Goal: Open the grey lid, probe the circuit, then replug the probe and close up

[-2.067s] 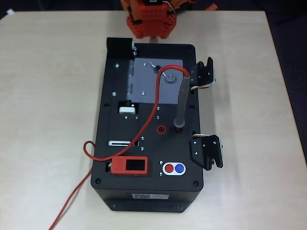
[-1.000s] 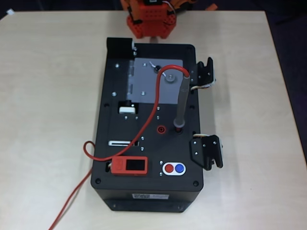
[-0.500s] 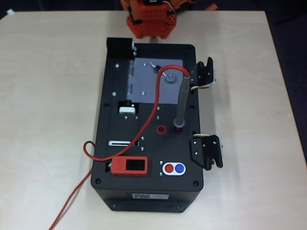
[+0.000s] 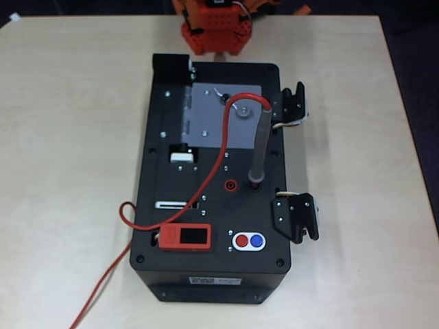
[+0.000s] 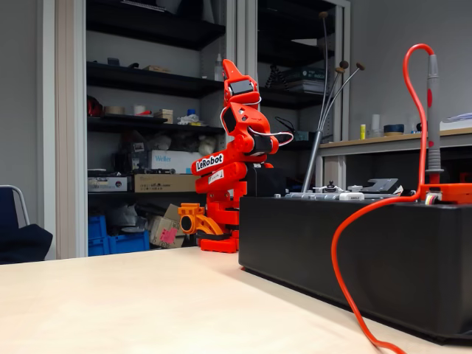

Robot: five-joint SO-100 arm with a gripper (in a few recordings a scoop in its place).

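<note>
The grey lid (image 4: 209, 116) lies flat and closed on the black box (image 4: 171, 205), its round knob (image 4: 241, 114) towards the right in the overhead view. It hides the circuit. The probe (image 4: 260, 144) stands upright with its tip in a socket on the box top, and shows in the fixed view as a grey rod (image 5: 432, 118). Its red wire (image 4: 218, 164) arcs over the lid and runs off the box's left side. The orange-red arm (image 5: 221, 169) is folded up behind the box, away from all of this. Its gripper (image 5: 230, 68) points upward, shut and holding nothing.
An orange-red display module (image 4: 184, 237) and red and blue buttons (image 4: 249, 240) sit near the box's front. A red socket (image 4: 231, 184) is left of the probe. Two black latches (image 4: 295, 110) (image 4: 296, 216) jut from the right side. Bare tabletop (image 4: 68, 137) surrounds the box.
</note>
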